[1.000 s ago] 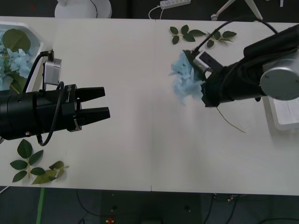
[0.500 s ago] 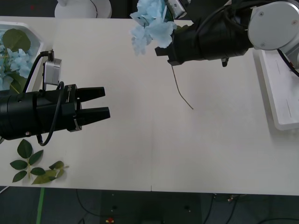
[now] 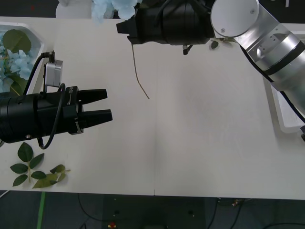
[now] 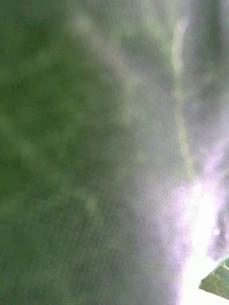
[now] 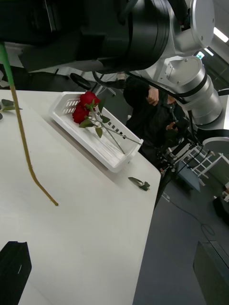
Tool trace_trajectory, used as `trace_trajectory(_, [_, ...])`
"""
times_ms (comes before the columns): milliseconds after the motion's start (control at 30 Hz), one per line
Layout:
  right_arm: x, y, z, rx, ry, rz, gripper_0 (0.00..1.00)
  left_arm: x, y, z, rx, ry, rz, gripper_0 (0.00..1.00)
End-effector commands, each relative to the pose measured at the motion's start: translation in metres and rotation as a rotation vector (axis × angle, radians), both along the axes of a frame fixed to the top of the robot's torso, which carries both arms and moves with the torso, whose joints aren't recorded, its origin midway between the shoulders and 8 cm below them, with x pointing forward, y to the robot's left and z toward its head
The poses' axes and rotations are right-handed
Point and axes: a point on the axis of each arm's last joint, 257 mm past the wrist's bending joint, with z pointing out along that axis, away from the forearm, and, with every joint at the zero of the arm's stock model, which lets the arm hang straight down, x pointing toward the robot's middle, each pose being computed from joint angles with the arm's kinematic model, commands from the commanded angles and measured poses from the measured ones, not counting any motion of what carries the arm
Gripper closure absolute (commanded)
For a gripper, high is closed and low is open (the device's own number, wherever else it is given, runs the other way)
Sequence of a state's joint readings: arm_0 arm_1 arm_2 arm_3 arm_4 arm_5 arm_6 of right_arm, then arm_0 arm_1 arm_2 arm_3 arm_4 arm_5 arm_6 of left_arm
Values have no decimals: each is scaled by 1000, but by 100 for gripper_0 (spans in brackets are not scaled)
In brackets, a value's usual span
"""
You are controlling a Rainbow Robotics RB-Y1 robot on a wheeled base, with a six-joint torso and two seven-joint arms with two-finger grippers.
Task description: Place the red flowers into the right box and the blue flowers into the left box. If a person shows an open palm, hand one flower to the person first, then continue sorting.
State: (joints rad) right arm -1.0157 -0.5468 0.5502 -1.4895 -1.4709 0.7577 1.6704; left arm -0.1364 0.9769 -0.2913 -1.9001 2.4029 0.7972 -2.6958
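It looks like a robot lab: beyond the long white table (image 5: 90, 238), dark floor with loose cables (image 5: 193, 217).

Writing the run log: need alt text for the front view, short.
The right arm's claw carries a blue flower high over the white table's far edge, its thin stem dangling. The left claw waits open at the middle left, beside the left box holding blue flowers.

Black cabled arms, silver joints.
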Motion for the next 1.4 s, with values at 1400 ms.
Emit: trace_trajectory(1400, [-12, 62, 72, 106, -137, 62, 100, 89, 22, 24, -218, 117, 173, 0])
